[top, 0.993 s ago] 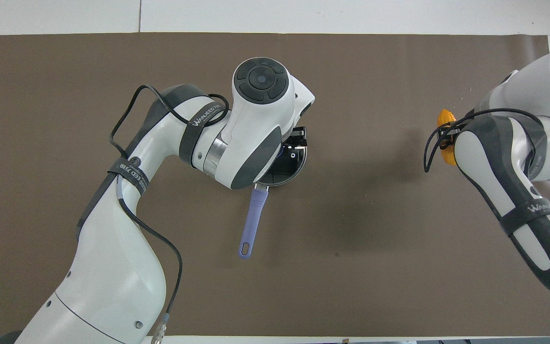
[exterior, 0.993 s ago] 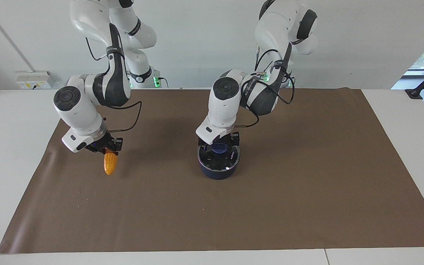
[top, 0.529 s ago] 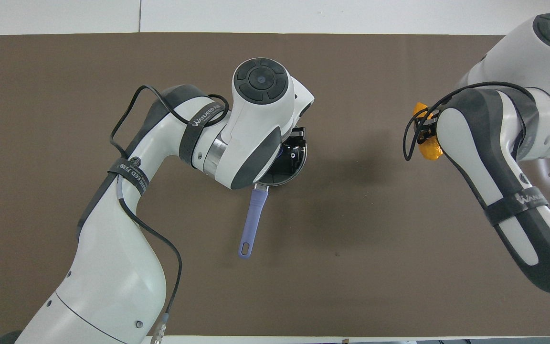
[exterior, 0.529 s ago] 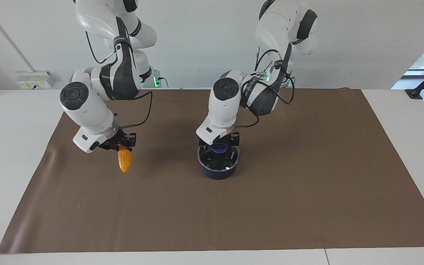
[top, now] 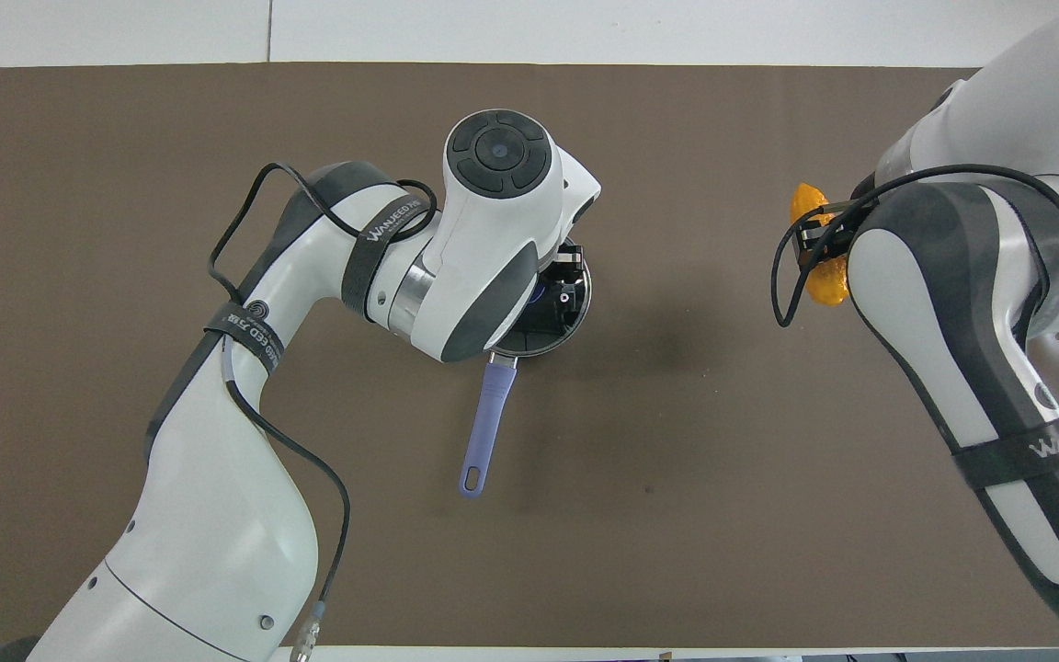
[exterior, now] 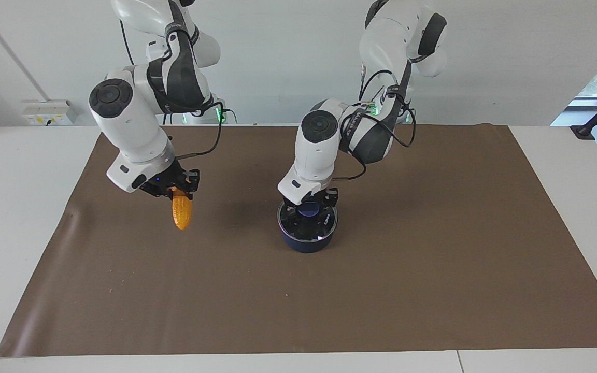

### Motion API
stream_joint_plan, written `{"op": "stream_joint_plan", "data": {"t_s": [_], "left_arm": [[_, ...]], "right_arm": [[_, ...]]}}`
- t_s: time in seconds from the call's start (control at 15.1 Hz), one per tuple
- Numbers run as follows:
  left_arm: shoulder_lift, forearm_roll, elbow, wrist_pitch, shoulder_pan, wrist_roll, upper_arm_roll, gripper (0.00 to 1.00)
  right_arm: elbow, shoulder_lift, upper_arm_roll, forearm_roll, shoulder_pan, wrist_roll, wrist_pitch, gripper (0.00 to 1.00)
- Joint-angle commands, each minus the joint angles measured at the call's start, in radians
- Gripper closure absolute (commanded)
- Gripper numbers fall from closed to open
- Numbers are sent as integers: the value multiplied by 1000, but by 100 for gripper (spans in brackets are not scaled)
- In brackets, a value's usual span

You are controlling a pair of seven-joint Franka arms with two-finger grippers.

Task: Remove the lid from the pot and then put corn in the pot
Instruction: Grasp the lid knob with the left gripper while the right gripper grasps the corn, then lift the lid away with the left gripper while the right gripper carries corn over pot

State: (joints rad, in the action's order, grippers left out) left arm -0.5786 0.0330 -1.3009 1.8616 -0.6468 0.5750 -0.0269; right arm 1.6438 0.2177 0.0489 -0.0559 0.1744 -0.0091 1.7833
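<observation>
The navy pot [exterior: 306, 243] stands on the brown mat near the table's middle, with its light blue handle [top: 485, 423] pointing toward the robots. The glass lid [exterior: 324, 224] sits on the pot. My left gripper [exterior: 309, 206] is down on the lid, its fingers closed at the sides of the blue knob [exterior: 309, 209]. In the overhead view the left arm hides most of the pot [top: 543, 342]. My right gripper [exterior: 176, 192] is shut on the yellow-orange corn [exterior: 181, 215]. The corn is held level in the air over the mat, toward the right arm's end. It also shows in the overhead view [top: 810, 200].
The brown mat [exterior: 433, 269] covers most of the white table [exterior: 13, 207]. A power socket box [exterior: 50, 112] sits at the table's back edge near the right arm's end.
My right gripper has risen with the corn and carried it toward the pot. My left gripper has stayed on the lid's knob.
</observation>
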Motion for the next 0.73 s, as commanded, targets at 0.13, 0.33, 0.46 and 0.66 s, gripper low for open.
{"op": "stream_joint_plan", "data": {"t_s": [0.13, 0.33, 0.46, 0.66], "left_arm": [[51, 19, -14, -27, 12, -6, 7, 65], [101, 53, -3, -111, 39, -6, 10, 71], [149, 58, 0, -154, 56, -10, 19, 72], [204, 59, 0, -232, 188, -94, 15, 74]], "right_arm": [[47, -20, -6, -10, 27, 24, 33, 100], [42, -20, -6, -10, 56, 43, 33, 100], [36, -15, -7, -13, 82, 93, 54, 100], [-25, 17, -18, -13, 198, 248, 111, 100]]}}
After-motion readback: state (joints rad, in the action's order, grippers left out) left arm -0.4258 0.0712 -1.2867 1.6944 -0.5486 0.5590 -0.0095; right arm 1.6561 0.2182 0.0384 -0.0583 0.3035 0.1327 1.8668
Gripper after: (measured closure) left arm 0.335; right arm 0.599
